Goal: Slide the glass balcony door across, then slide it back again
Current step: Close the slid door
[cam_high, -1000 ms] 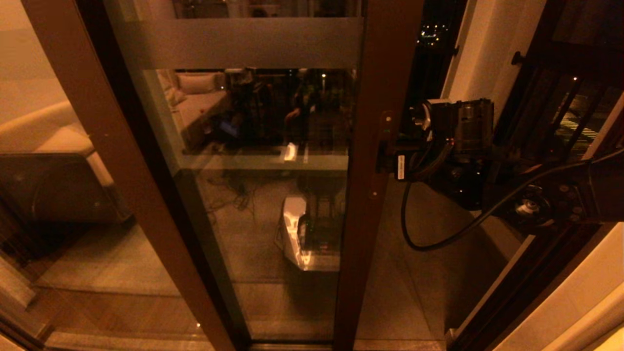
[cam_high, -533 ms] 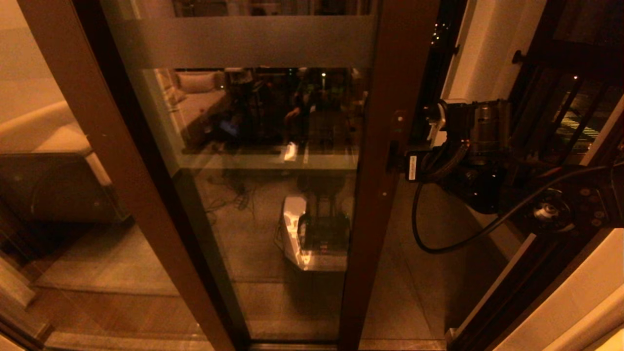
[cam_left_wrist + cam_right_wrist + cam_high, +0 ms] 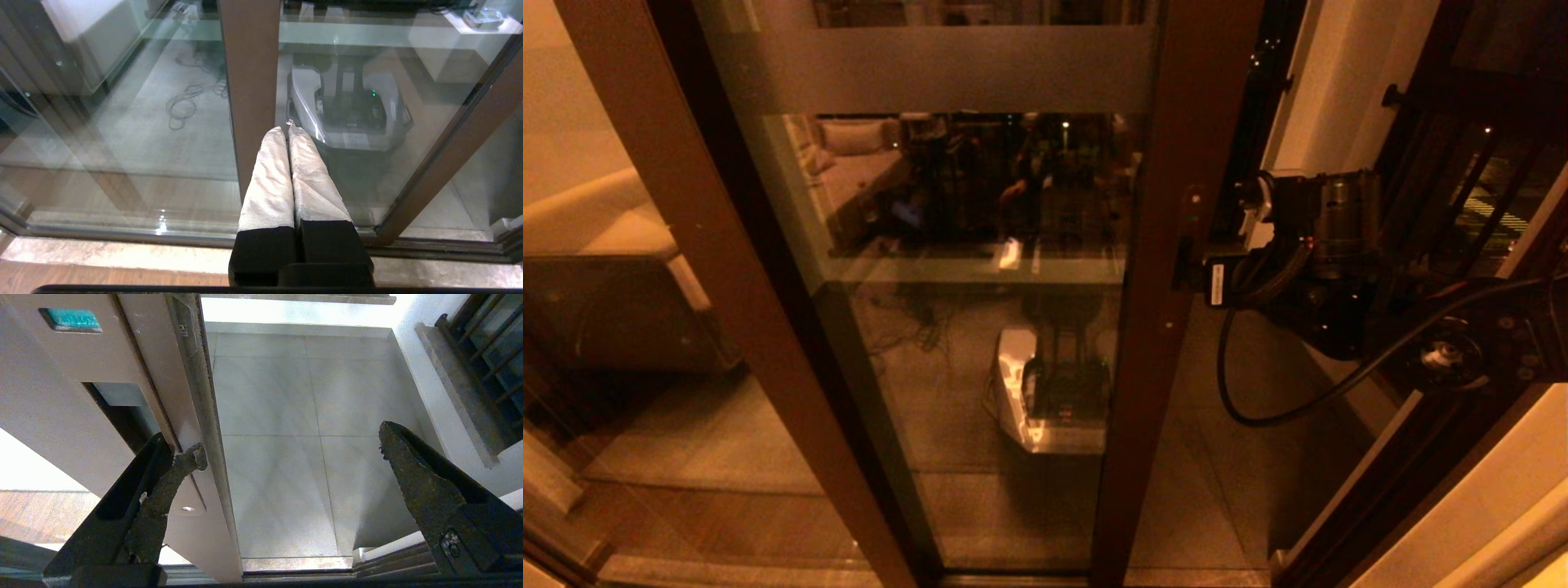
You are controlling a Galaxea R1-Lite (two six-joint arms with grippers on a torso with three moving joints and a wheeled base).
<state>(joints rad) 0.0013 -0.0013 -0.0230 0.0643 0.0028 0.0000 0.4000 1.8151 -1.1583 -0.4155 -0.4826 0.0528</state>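
One finger point(image 3: 171, 477) of the right gripper point(image 3: 286, 457) touches the frame edge of the glass balcony door point(image 3: 980, 245) — jaws spread wide, nothing grasped. The left gripper point(image 3: 288, 134) is clenched, empty — parked low before the glass.

Home, sofa point(image 3: 621, 237), tiled balcony floor point(image 3: 286, 416)

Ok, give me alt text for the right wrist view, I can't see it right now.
The right gripper is open at the door, one finger against the brown frame's edge strip, the other finger out over the pale tiled floor in the gap beyond. A dark railing stands at the far side.
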